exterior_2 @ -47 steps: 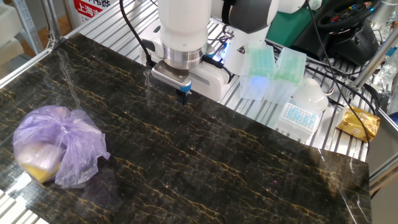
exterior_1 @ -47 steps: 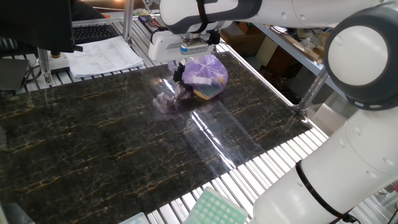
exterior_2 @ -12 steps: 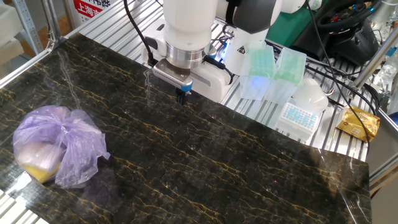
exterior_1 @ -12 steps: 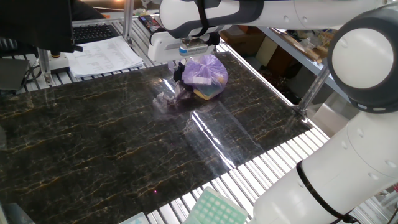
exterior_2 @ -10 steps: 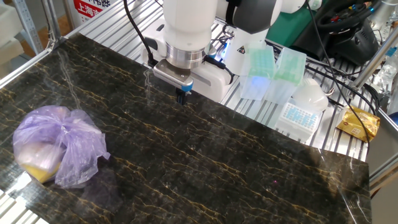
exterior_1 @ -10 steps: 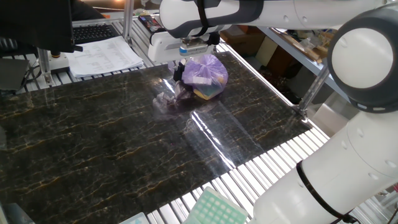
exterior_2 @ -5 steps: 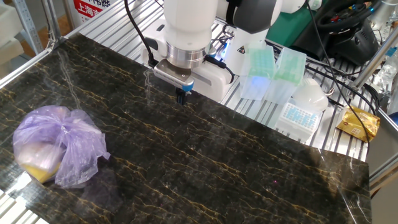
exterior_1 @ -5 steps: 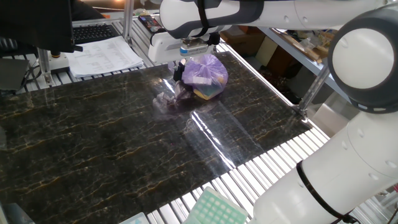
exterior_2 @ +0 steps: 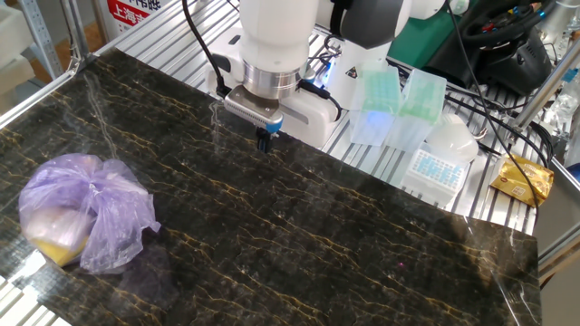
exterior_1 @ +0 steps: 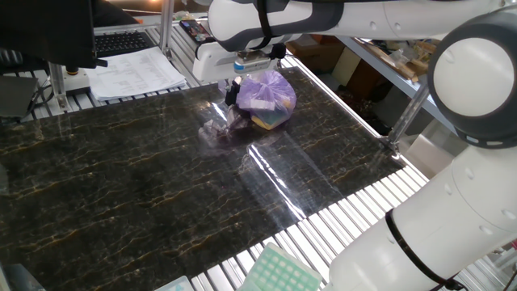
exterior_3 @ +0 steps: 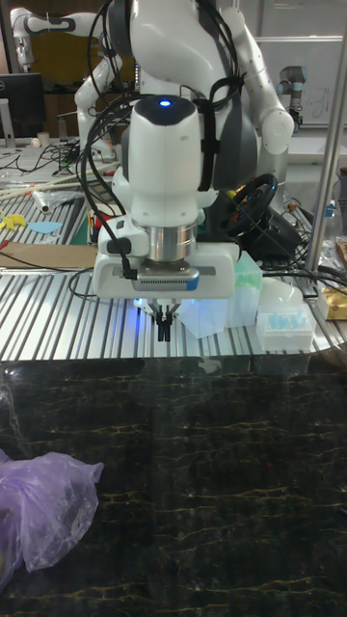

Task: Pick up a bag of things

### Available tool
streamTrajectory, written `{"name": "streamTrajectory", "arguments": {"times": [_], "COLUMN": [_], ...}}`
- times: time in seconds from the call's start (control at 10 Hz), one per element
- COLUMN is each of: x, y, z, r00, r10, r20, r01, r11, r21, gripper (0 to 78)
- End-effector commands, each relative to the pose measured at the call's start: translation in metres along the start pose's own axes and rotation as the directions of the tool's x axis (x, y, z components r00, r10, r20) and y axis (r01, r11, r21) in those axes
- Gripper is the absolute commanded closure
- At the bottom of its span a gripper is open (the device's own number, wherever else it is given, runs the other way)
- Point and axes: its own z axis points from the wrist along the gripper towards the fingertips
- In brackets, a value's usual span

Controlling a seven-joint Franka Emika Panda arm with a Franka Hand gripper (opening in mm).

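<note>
Tall fixed view: gripper (exterior_3: pixel 164 334) hangs above the table's (exterior_3: pixel 222 482) far edge, at 12 o'clock.
Fingers: pressed together, holding nothing.
Bag of things (exterior_2: pixel 80 210): lilac, on the table at 8 o'clock, well apart.

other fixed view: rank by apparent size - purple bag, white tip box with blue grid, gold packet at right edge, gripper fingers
1. Purple bag, clearly largest, though it is also nearest the camera.
2. White tip box.
3. Gold packet.
4. Gripper fingers, smallest.

Box over packet is fairly clear; both lie at a similar depth.
</note>
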Motion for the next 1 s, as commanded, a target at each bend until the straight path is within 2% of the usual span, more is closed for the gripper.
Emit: {"name": "streamTrajectory", "arguments": {"times": [0.1, 0.8, 0.9, 1.0], "x": [-0.0005, -0.0010, -0.0010, -0.0010], "y": [-0.0002, -0.0004, -0.0004, -0.0004], "z": [-0.0012, -0.0015, -0.0015, -0.0015], "r00": [1.000, 1.000, 0.999, 0.999], "r10": [0.028, 0.030, 0.028, 0.048], "r20": [0.000, -0.003, -0.016, -0.006], "r01": [-0.028, -0.030, -0.028, -0.048], "r11": [1.000, 1.000, 1.000, 0.999], "r21": [-0.001, -0.001, 0.001, 0.004], "gripper": [77.6, 77.6, 77.6, 77.6]}}
